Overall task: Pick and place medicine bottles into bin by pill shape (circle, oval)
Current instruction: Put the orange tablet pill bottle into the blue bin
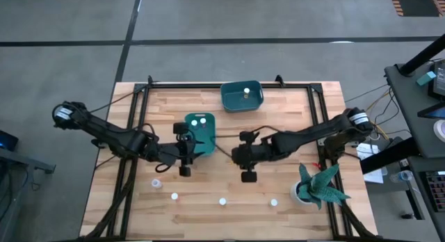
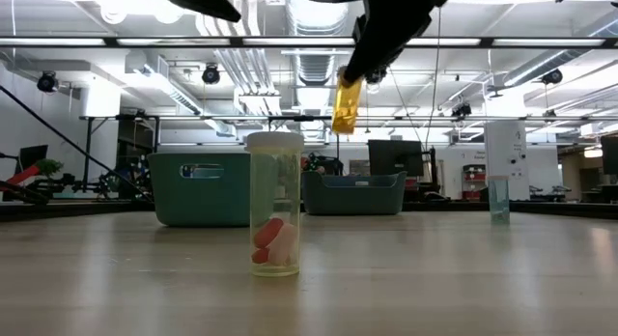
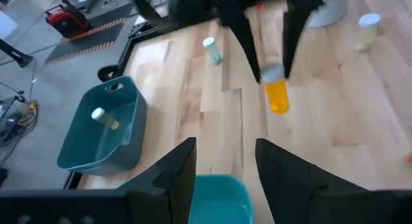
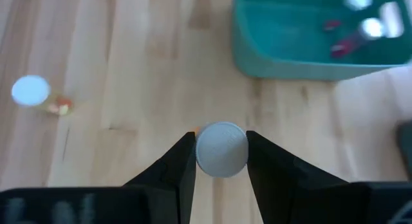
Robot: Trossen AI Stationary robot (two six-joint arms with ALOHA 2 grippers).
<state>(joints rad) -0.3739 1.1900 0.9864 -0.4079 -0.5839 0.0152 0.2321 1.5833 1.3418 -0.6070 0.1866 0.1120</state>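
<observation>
Two dark robot arms meet over the middle of a pale wooden-plank table (image 1: 278,193). The right gripper (image 4: 221,161) has its two dark fingers closed on the pale round cap of a small orange-tinted medicine bottle (image 3: 277,94), which hangs in the air above the boards; from table height the same bottle shows as a yellow-orange cylinder, slightly tilted, under the dark claw. The left gripper (image 3: 225,166) hovers just beside it, above the near rim of a teal plastic bin (image 1: 200,134), its fingers parted and holding nothing.

That teal bin sits at the table's centre and has two white-capped bottles in it. A second, darker teal bin (image 1: 242,96) stands at the far edge of the table, well apart from the first, with a single white-capped bottle (image 1: 246,91) lying inside.

More small white-capped bottles stand loose in a row along the near side of the table: one (image 1: 157,182) near the left arm, one (image 1: 174,197) beside it, one (image 1: 222,201) in the middle and one (image 1: 274,202) toward the right. The one nearest the table-level camera is a clear bottle with a pale cap (image 2: 275,204), upright, with red and white pills at its bottom.

A teal-leaved plant in a white pot (image 1: 318,187) stands at the table's near right corner.
</observation>
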